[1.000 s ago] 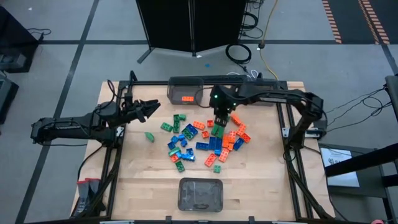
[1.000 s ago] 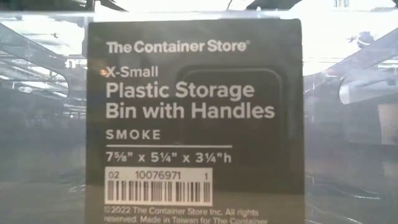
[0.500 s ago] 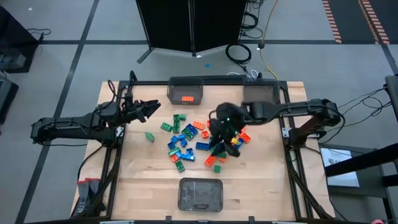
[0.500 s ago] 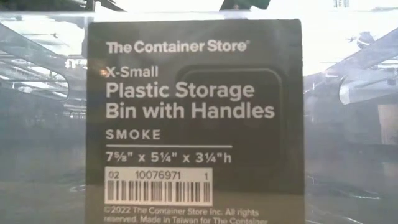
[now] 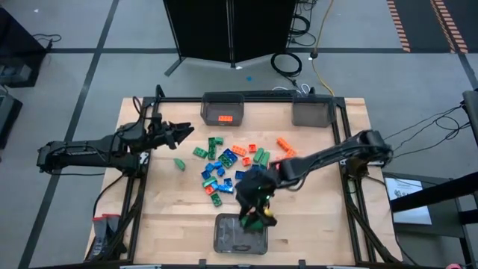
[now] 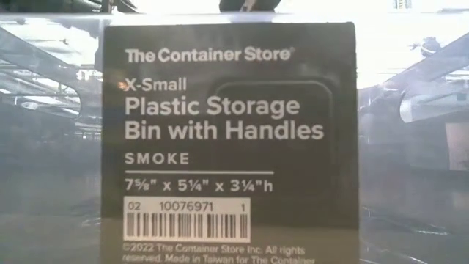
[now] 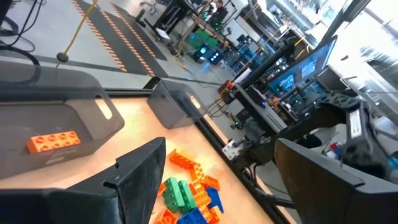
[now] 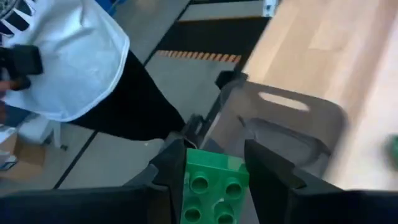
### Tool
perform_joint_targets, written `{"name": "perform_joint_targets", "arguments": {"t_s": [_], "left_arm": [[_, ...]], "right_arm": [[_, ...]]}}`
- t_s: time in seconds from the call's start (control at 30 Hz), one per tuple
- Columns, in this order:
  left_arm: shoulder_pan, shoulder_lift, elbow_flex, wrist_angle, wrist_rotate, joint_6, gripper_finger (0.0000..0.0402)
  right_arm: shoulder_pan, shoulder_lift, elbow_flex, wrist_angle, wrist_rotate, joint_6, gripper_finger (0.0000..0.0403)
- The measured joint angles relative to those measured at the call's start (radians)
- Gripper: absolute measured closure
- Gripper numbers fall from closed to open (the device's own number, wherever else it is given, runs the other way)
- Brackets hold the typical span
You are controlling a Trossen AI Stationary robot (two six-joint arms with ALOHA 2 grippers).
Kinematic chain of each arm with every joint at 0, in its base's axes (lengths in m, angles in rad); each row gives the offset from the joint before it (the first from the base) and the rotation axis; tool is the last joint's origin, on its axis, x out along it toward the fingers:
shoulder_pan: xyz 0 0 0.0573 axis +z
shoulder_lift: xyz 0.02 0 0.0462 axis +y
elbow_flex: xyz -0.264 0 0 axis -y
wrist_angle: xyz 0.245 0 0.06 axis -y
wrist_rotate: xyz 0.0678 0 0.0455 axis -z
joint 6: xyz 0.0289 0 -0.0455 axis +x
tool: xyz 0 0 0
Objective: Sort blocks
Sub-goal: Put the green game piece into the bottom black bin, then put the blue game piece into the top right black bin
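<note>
A pile of orange, green and blue blocks (image 5: 231,166) lies on the middle of the wooden table. One orange block (image 5: 225,117) lies in the far left bin (image 5: 223,99). My right gripper (image 5: 255,215) hangs over the far rim of the near bin (image 5: 240,237), shut on a green block (image 8: 214,182). My left gripper (image 5: 183,131) stands open and level at the table's left, with nothing between its fingers (image 7: 140,180). My right gripper pinches the green block by two opposite sides (image 8: 191,174) between its two fingers. The fingers slant down toward the near edge. The block is lifted clear of the table, its studded face turned toward the wrist camera.
A second grey bin (image 5: 311,112) stands at the far right. A lone green block (image 5: 179,164) lies left of the pile. A black frame (image 5: 343,149) edges the table. A person in a white top (image 8: 68,56) stands beyond the near edge. The low view shows only a bin's label (image 6: 227,139).
My right gripper has gone from the far side of the pile toward the table's near edge, to the near bin, carrying the green block clear of the table. It has turned and tipped as it went.
</note>
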State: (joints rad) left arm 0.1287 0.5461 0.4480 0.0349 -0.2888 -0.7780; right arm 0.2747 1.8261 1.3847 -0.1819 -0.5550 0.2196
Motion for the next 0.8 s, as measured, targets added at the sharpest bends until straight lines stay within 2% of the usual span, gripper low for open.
{"name": "perform_joint_targets", "arguments": {"t_s": [0.17,0.47,0.53,0.67,0.73,0.8], "left_arm": [[0.0,0.0,0.0,-0.003,0.002,0.0,0.01],[0.0,0.0,0.0,-0.008,0.043,-0.002,0.01],[0.0,0.0,0.0,-0.014,0.071,-0.002,0.01],[0.0,0.0,0.0,-0.025,0.122,-0.002,0.01],[0.0,0.0,0.0,-0.024,0.138,-0.003,0.01],[0.0,0.0,0.0,-0.024,0.143,-0.003,0.01]], "right_arm": [[0.041,0.095,0.0,0.071,0.027,0.03,0.0283],[0.078,0.157,0.0,0.051,0.278,0.093,0.0276],[0.084,0.154,0.0,0.038,0.341,0.119,0.0233],[0.088,0.147,0.016,0.023,0.347,0.164,0.0134],[0.091,0.147,0.048,-0.005,0.342,0.18,0.0108],[0.096,0.147,0.095,-0.05,0.341,0.172,0.0099]]}}
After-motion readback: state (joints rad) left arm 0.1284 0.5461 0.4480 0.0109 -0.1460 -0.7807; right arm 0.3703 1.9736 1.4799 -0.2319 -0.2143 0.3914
